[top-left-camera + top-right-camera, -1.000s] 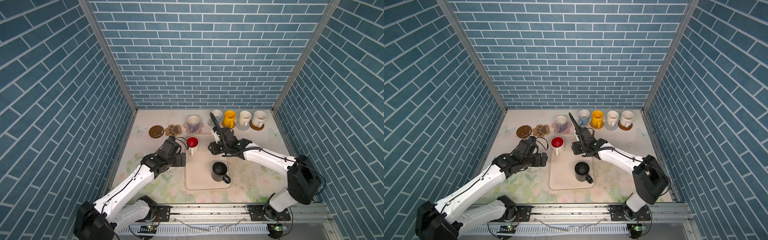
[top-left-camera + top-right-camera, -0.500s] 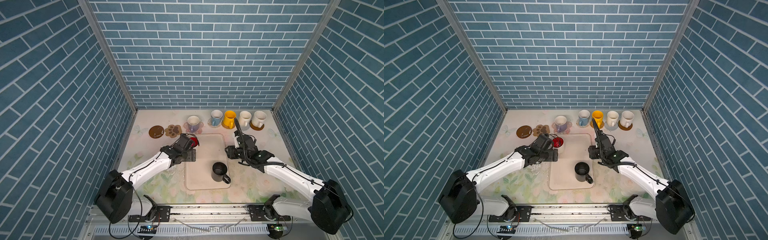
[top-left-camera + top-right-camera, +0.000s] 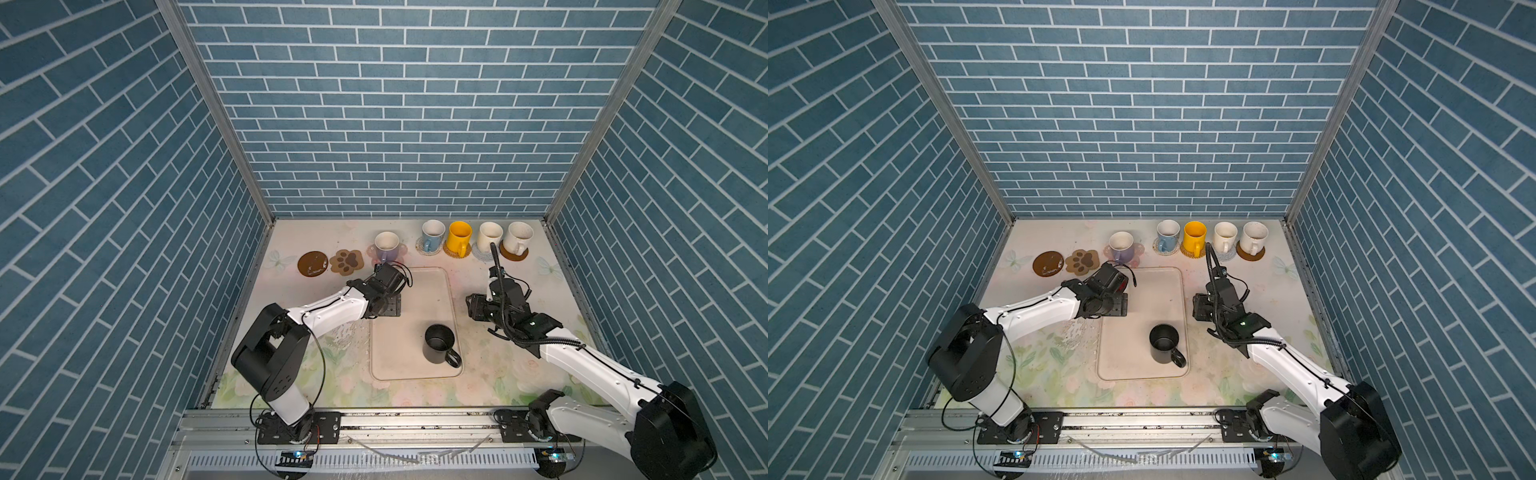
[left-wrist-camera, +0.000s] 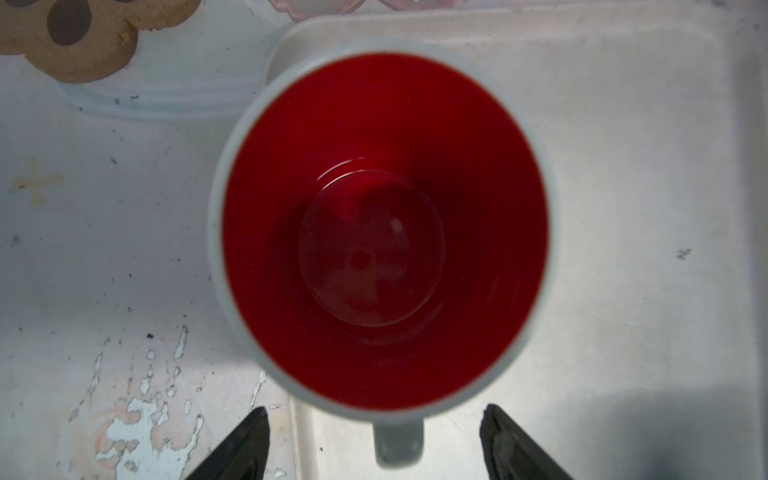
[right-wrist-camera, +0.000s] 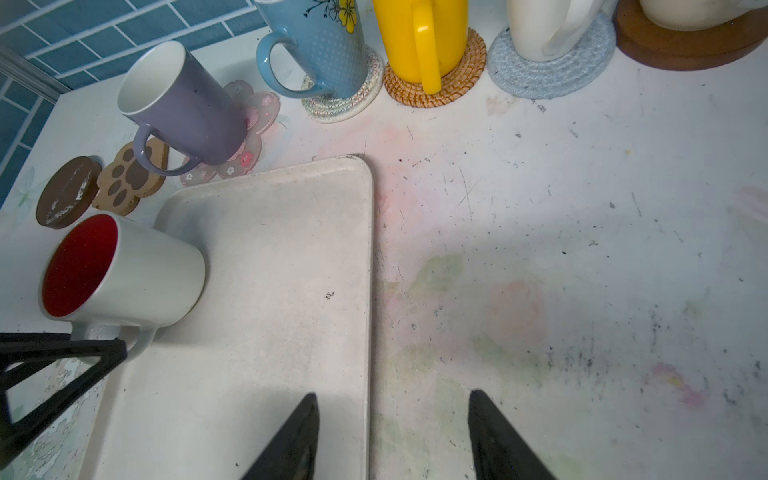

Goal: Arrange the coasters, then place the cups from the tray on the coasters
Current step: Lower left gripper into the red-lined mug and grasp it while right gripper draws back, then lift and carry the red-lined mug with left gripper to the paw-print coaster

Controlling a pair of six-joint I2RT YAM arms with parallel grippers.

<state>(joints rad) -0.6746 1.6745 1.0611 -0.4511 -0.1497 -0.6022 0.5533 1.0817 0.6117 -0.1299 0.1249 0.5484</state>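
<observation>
The right arm has drawn back from the tray's upper middle to its right side, and the left arm has closed in over the tray's upper left corner. The left gripper (image 4: 374, 415) hangs above the white cup with red inside (image 4: 382, 232), a glossy cylinder standing on that corner. Its tapered black jaws stand apart, one either side of the cup's loop handle, with a gap on each side. The right gripper (image 5: 394, 397) hovers over the tray's right rim, jaws apart and empty.

The tray (image 3: 419, 299) is a matte cream rectangle with rounded corners (scuffed in places). The black cup (image 3: 438, 343) stands at its lower right.

Five cups line the upper edge of the tablecloth in both top views:
- The lavender cup (image 3: 386, 245) is on the translucent pink flower coaster (image 5: 243, 160).
- The light blue cup (image 3: 432, 235) is on the pale patterned round (image 5: 345, 104).
- The yellow cup (image 3: 458, 237) is on the coiled rattan round (image 5: 440, 89).
- A cream cup (image 3: 489, 236) is on the blue knit round (image 5: 552, 70).
- A second cream cup (image 3: 518, 237) is on a thick brown disc (image 5: 681, 54).

At upper left, a flat brown disc (image 3: 312, 263) and the paw coaster (image 3: 346, 262) lie bare, just beside each other.
</observation>
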